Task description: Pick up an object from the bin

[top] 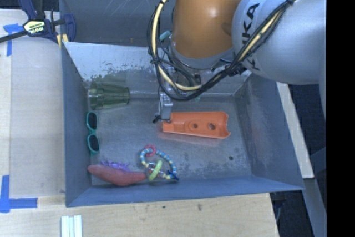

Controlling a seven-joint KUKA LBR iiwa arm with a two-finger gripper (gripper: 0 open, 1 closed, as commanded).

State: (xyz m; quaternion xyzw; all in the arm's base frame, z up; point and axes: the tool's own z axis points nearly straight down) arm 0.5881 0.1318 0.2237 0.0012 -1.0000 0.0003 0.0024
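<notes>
Reaches in from the right, with the orange-domed wrist [202, 14] over the back half of the grey bin [75, 119]; hangs the gripper [162, 112] low near the middle of the floor, tip right at the left end of a flat orange plastic piece [195, 125] with 2 small holes; touching it or only beside it, cannot tell; spread or pressed together, cannot tell from this angle either. Orange piece flat on the floor, long side running left to right, just right of the gripper. Further left, towards the back-left corner, a green see-through cup [108, 98] on its side; in front of that, along the left wall, teal sunglasses [92, 132]; at the front wall, a string of coloured beads [157, 164] touching a pink oblong toy [116, 175]; these 4 well apart from the gripper.
</notes>
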